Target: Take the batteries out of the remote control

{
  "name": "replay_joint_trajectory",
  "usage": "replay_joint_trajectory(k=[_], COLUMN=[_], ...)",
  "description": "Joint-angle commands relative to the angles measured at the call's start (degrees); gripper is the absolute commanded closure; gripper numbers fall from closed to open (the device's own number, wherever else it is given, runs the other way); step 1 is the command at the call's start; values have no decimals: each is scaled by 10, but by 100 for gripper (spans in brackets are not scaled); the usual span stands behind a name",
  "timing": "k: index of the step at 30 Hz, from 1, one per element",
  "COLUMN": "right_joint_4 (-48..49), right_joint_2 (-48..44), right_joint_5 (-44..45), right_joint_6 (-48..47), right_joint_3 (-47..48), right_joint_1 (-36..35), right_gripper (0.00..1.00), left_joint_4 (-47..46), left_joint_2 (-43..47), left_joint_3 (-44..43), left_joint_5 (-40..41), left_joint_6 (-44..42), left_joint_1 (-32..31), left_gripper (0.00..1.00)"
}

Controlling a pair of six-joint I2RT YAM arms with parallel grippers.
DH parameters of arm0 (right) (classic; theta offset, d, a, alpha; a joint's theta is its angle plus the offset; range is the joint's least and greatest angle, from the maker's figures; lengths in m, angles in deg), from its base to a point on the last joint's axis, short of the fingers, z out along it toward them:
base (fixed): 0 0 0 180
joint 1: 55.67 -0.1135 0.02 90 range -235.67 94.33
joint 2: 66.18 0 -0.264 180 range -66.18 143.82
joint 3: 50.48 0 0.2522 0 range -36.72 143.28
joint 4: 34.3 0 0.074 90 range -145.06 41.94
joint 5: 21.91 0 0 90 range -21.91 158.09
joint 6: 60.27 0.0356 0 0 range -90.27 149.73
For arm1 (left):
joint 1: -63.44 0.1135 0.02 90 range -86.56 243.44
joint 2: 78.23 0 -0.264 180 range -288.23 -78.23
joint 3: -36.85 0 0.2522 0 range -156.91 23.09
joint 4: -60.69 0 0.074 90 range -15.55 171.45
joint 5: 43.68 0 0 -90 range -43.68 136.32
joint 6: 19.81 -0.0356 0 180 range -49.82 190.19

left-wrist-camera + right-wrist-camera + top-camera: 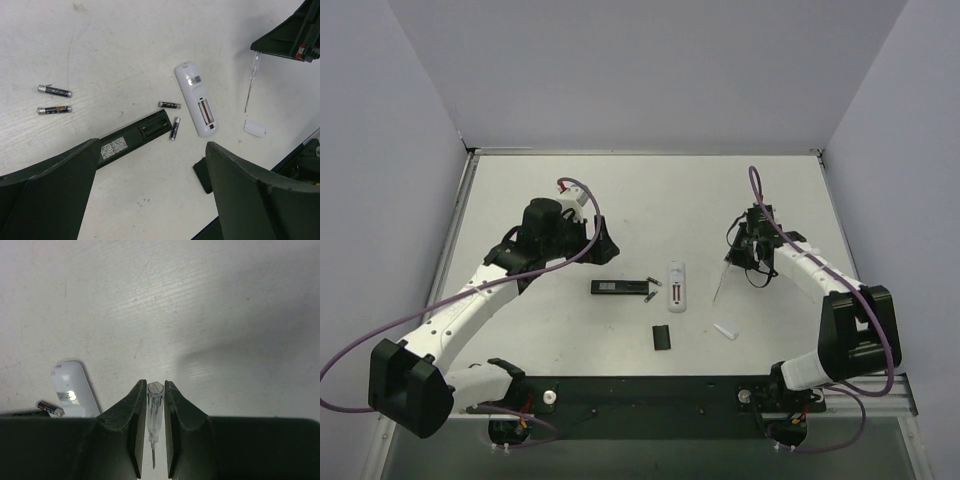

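White table point(520, 190), everything placed off the white remote point(677, 287) at centre.

Left gripper point(603, 243): fingers spread wide, holding nothing, hovering beyond the black remote on the side away from the white remote. Right gripper point(154, 386): on the opposite side of the white remote, well apart from it, pressed together on a clear stick point(154, 410), pinched near its cap end with the metal tip pointing down.

Black remote point(132, 135): just beside the white remote, back up, compartment looks empty. The white remote's compartment looks empty too.

Black cover point(202, 175): near the white remote's open end, toward the arm bases. White cover point(255, 128): small, just beside that same end, on the right gripper's side.

Two batteries point(174, 128): loose on the table between the white remote and the black remote's open end; one may touch the black remote, can't tell. Two other batteries point(54, 90): side by side, well apart from the white remote, past the black remote.

Judgement: unloading looks done or nearly so.

Risks: batteries are round and loose, so a low pass by the spread fingers could roll them. The stick is held by a short length, so it could slip or its tip could snag the white cover.
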Motion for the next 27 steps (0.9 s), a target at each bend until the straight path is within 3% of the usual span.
replay_joint_trajectory(k=[1,8,13,21,24,27], right_joint_4=[-25,-28,-33,-54,-58,-57], right_joint_2=[51,112,134,79,22,-65], right_joint_5=[-9,27,32,14,-12,-24], right_joint_6=[-11,-12,-12,-33,-49,-71], right_joint_3=[49,72,85,97,85,63], right_joint_1=[14,29,32,31,23,2], right_gripper=[88,76,75,70,61,37], left_joint_4=[-7,11,5,-13,-22,-40], left_joint_2=[9,4,9,23,31,41], left_joint_3=[-9,-15,-13,-3,-2,5], left_joint_5=[19,-9,-23,-39,-42,-51], left_joint_6=[-1,-4,-6,-6,-6,-6], left_joint_1=[7,18,18,18,19,18], left_gripper=[3,3,3,2,3,3])
